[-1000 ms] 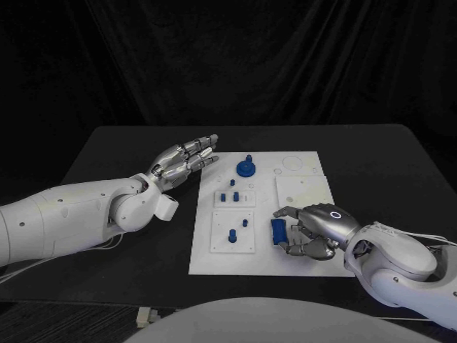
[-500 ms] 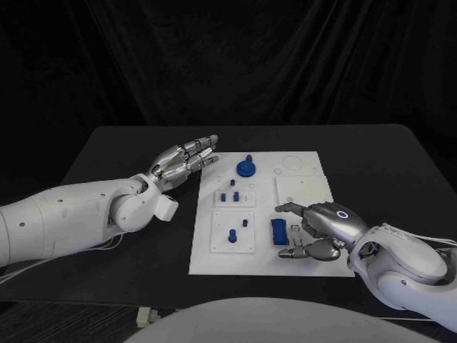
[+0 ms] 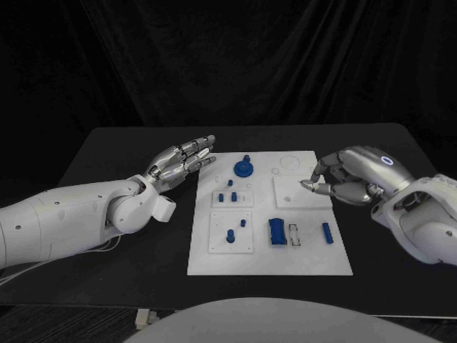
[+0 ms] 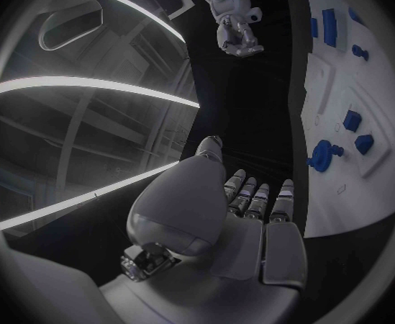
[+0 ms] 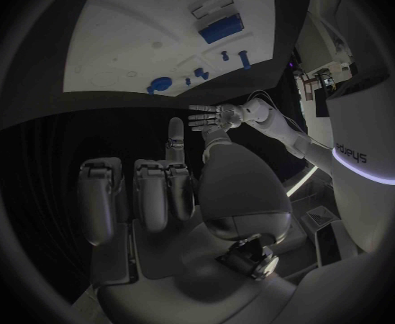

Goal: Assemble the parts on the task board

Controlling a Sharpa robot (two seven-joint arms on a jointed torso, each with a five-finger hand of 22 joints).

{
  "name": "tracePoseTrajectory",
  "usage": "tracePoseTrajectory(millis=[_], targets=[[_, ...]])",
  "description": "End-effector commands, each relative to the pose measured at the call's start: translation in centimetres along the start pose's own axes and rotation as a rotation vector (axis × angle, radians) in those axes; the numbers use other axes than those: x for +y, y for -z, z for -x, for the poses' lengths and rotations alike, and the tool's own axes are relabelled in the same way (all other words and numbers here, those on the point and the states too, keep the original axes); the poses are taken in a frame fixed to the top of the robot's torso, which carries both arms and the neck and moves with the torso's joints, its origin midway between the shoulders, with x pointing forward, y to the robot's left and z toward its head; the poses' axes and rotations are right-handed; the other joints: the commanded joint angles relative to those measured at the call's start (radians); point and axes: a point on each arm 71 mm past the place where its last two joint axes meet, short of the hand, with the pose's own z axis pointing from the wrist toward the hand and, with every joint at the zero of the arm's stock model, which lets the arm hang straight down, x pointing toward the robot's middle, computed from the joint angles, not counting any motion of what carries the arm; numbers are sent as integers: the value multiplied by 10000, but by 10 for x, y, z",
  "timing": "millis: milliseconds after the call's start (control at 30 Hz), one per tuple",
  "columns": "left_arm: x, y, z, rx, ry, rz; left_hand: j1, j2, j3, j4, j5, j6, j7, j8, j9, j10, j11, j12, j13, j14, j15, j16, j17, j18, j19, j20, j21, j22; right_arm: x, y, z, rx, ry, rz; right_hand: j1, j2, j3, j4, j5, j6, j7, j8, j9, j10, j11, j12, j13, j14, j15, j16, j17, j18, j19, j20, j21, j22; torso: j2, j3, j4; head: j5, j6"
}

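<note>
Partly done: several blue parts seated on white board mid-counter, empty slots left; left hand flat and spread, empty; right hand curled, apparently empty.

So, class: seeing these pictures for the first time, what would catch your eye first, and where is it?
The white task board in the middle of the black table, dotted with small blue parts, the broad round one near its far edge. Then the two silver hands: the left hand spread flat beside the board's far left corner, the right hand curled at its right edge, holding nothing visible.
</note>
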Motion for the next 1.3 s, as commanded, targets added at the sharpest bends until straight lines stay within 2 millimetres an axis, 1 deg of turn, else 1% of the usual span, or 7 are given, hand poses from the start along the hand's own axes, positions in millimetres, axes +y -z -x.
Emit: tracePoseTrajectory(millis=[33,167,233,433,700,800,1300], targets=[[-1,-2,-2,49,123,-191,84,-1,45,22,37,-5,51,65,11,-13,42,40,11,18,22,-15,-15,116,21,59,42,7,-20,-2,-6,3203,769,-2578,-330,47,-262,3,-465,294,0,-512,-10,1075,-26,24,2635,1049,-17,24,2629,-70,1042,-33,26,2627,0,-2,5,-121,0],[0,-3,-4,82,137,-217,86,-1,47,22,40,0,53,68,12,-12,49,52,13,18,19,-14,-15,116,21,58,42,7,-27,-7,-4,4309,1545,-3398,-204,12,-308,-39,-300,848,-130,-432,191,1075,-114,24,2635,1049,-63,24,2629,-70,1042,-53,26,2627,6,-6,14,-210,0],[0,-4,-4,88,139,-224,87,0,48,22,41,-25,52,63,8,-12,53,46,12,18,18,-15,-15,116,23,58,44,9,-28,-9,-5,4628,1761,-3574,36,-31,-258,-111,273,992,-213,-447,308,1075,-189,24,2635,1049,-140,24,2629,-70,1042,-108,26,2627,7,-7,15,-216,0],[0,-4,-5,105,150,-244,89,1,50,22,42,-19,49,65,9,-12,57,43,12,17,18,-16,-16,116,21,58,42,4,-36,-12,-12,5967,2581,-4176,-14,-50,-322,-34,260,1163,-261,-440,510,1075,-243,24,2635,1049,-203,24,2629,-30,979,-170,-124,2575,-2,-26,21,-235,0],[0,-4,-5,126,164,-245,91,2,52,21,44,-21,47,65,9,-12,63,45,12,20,18,-12,-14,116,21,58,42,5,-35,-13,-32,6690,2720,-4302,194,-5,-190,-85,-674,999,-219,-938,763,1075,-233,24,2635,1049,-221,24,2629,41,862,-218,-395,2478,33,-6,20,-274,0],[0,-4,-5,142,175,-240,95,4,56,20,45,-26,44,65,8,-12,73,47,12,17,19,-15,-15,116,20,58,41,2,-33,-12,-39,6876,2695,-4266,234,-22,-142,-94,-759,937,-185,-1073,773,1075,-203,24,2635,1049,-210,24,2629,62,828,-210,-474,2450,28,-1,19,-270,0],[0,-4,-5,159,189,-179,95,4,56,20,45,-26,44,65,8,-12,73,47,12,17,19,-15,-15,116,20,58,41,2,-32,-9,-57,7436,1632,-4525,-306,67,-68,-12,-2063,965,-79,-1754,996,1075,-123,24,2635,1049,-60,24,2629,138,706,-76,-779,2345,15,-2,-1,-262,0]])
